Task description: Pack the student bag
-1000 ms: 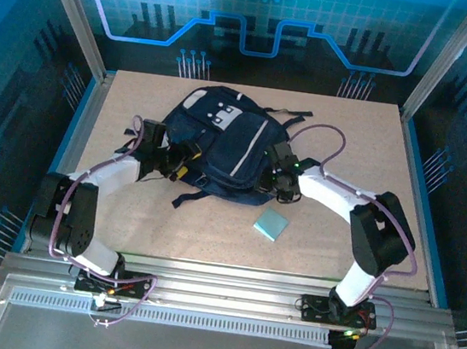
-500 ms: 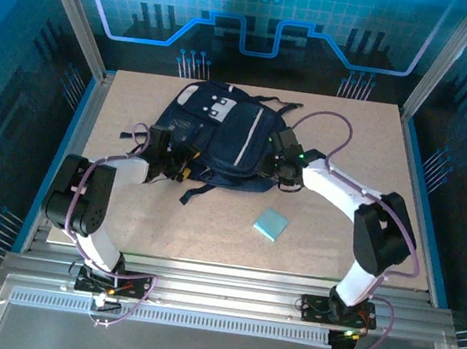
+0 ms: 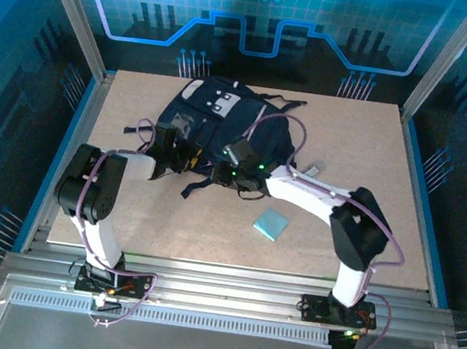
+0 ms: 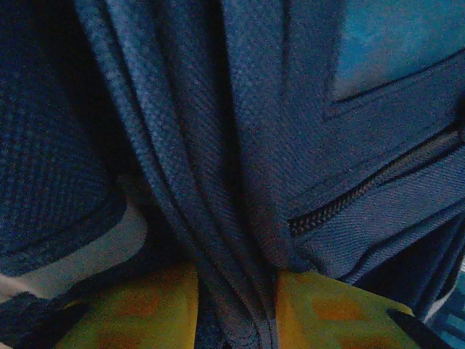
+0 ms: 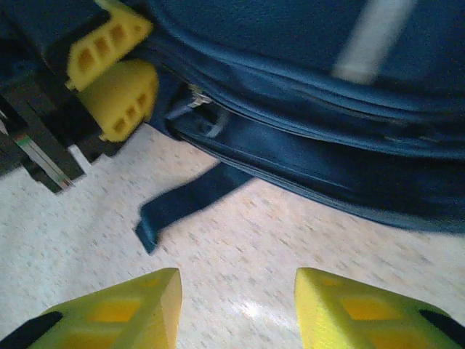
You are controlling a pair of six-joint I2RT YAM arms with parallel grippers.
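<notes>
Left end effector (image 4: pixel 236 316) pinching student bag (image 4: pixel 349 182) fold, seen from wrist

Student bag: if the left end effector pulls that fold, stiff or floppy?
Probably floppy: the student bag bunches into folds inside the left end effector. Likely sags and drags rather than lifting whole. Its loose strap lies on the table, may snag.

White arms (image 3: pixel 306 197), purple cables (image 3: pixel 85 198), yellow fingers (image 5: pixel 123 305)
</notes>
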